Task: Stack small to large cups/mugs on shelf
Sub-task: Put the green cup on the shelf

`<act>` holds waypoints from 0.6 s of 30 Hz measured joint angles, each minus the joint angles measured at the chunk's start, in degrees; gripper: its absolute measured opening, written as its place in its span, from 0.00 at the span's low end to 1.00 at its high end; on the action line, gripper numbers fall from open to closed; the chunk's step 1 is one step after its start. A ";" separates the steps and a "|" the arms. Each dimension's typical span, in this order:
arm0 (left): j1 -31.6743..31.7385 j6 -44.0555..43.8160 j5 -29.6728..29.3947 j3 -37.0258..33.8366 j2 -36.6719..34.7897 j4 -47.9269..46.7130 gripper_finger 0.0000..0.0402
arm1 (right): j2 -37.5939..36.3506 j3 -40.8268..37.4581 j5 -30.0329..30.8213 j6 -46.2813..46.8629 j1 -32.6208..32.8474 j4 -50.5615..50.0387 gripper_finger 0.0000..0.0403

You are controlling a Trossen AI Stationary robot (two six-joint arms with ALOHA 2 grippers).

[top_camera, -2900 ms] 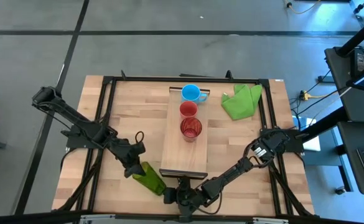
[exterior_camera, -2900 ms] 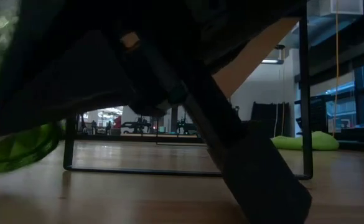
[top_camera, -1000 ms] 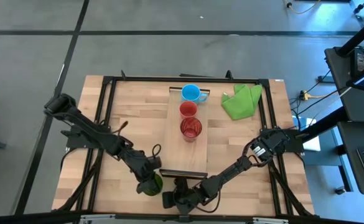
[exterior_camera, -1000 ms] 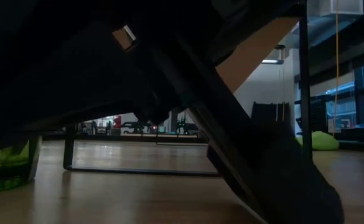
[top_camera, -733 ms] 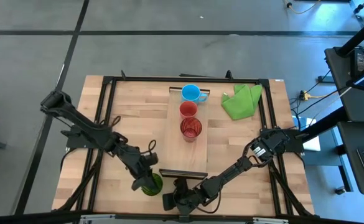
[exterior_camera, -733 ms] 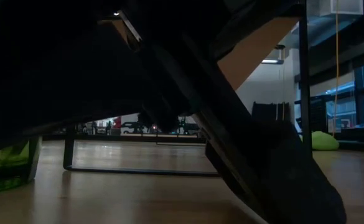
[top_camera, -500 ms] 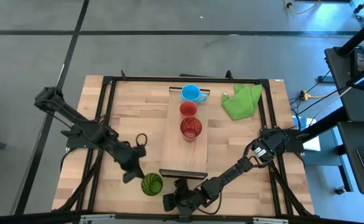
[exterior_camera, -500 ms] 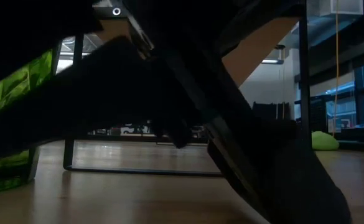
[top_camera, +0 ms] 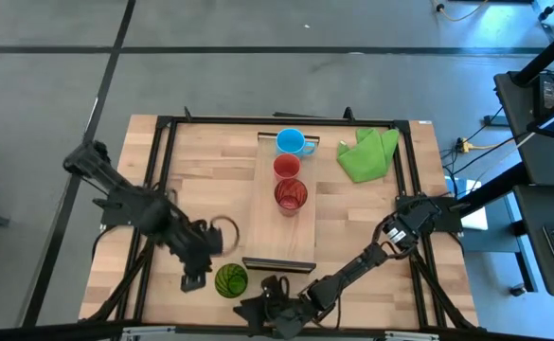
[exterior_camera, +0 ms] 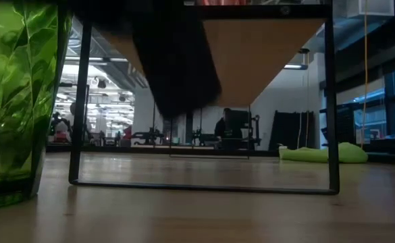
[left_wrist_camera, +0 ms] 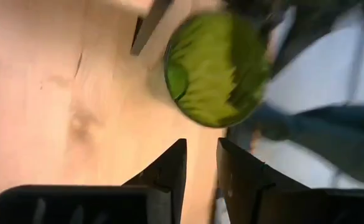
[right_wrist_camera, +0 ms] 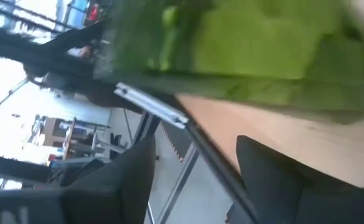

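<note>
Green tumbler (top_camera: pixel 230 280) stands upright lower-left of shelf (top_camera: pixel 281 242), both pincers, left (top_camera: pixel 194 280) and right (top_camera: pixel 255 307), parted and empty; next: regrasp, lift onto shelf.

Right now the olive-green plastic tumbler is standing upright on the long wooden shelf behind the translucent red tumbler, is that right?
Not quite. The olive-green plastic tumbler is standing upright, but on the pale wooden tabletop beside the long wooden shelf, not on it. The high view shows this.
</note>
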 joint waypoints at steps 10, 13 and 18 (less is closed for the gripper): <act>-1.23 3.75 -3.89 2.82 6.93 -2.55 0.21 | -0.21 5.02 -0.86 -4.50 2.43 -5.68 0.58; -1.21 3.74 -8.49 2.81 6.74 -2.44 0.21 | -0.21 5.06 -0.70 -4.48 3.25 -6.02 0.58; 0.27 2.03 -9.31 2.84 6.63 -1.75 0.21 | -0.28 5.11 -0.46 -4.12 3.87 -7.19 0.58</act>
